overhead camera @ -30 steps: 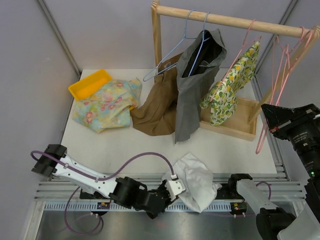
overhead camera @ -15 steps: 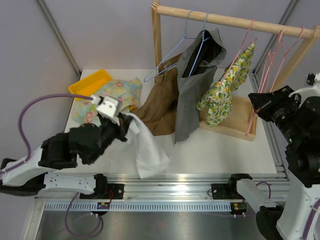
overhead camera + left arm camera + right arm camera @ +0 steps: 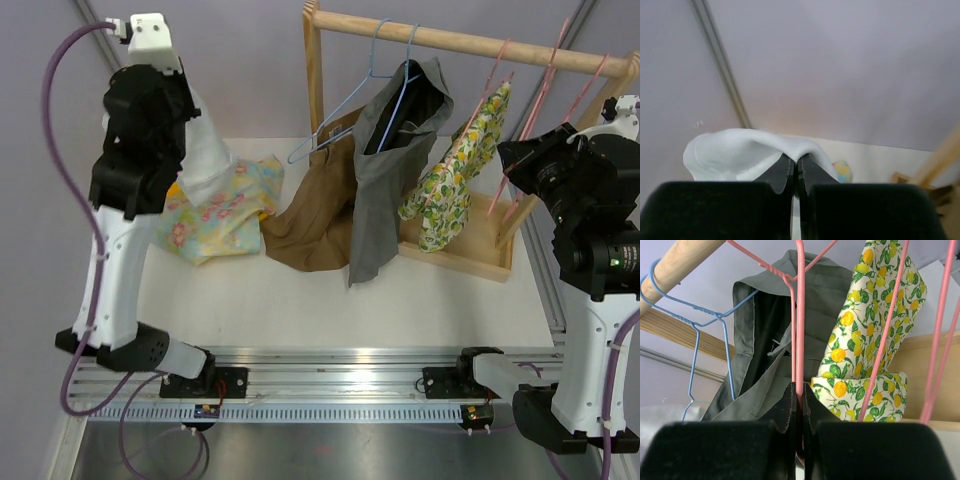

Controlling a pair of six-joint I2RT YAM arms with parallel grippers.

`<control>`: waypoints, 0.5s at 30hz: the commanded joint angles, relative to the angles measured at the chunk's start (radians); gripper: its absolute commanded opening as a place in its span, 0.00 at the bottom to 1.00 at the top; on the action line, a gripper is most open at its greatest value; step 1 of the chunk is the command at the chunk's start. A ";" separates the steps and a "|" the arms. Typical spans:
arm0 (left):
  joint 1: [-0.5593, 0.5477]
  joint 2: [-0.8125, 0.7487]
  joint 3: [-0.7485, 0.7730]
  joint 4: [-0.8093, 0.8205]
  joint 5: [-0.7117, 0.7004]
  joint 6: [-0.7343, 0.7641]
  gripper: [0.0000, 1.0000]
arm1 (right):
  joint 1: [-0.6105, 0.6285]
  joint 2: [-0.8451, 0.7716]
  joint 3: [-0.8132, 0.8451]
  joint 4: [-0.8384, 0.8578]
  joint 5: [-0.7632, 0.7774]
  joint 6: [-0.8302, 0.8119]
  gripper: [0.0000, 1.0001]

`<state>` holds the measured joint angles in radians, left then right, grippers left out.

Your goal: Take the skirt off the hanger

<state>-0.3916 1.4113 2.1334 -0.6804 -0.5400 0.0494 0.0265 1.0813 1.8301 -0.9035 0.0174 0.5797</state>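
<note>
Aloft, left tool pinches limp white skirt; right tool clamps pink wire hanger.

Soft, even light falls from above the rack, leaving faint shadows on the table before it and glare on the rail nearer still. Far left of the rack, the left wrist view is hazy and dim, the cloth pale-bright, the fingers dark and blurred. Close under the rack, the right wrist view shows the hanger sharp, its own fingers black and soft.
</note>
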 commanded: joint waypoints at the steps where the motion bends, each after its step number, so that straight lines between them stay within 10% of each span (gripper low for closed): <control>1: 0.176 0.172 -0.049 0.008 0.113 -0.155 0.00 | 0.001 0.006 0.014 0.075 0.053 -0.027 0.00; 6: 0.403 0.264 -0.371 -0.051 0.241 -0.446 0.02 | 0.001 0.012 0.014 0.078 0.067 -0.041 0.00; 7: 0.437 0.265 -0.429 -0.016 0.279 -0.498 0.15 | 0.000 0.014 0.011 0.081 0.070 -0.041 0.00; 10: 0.497 0.262 -0.576 0.033 0.360 -0.534 0.99 | 0.001 0.012 -0.002 0.084 0.075 -0.044 0.00; 15: 0.497 0.180 -0.544 -0.025 0.328 -0.528 0.99 | 0.001 0.026 0.003 0.086 0.119 -0.058 0.00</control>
<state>0.1314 1.7466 1.5135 -0.7670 -0.2581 -0.4389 0.0261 1.0996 1.8225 -0.8795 0.0788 0.5537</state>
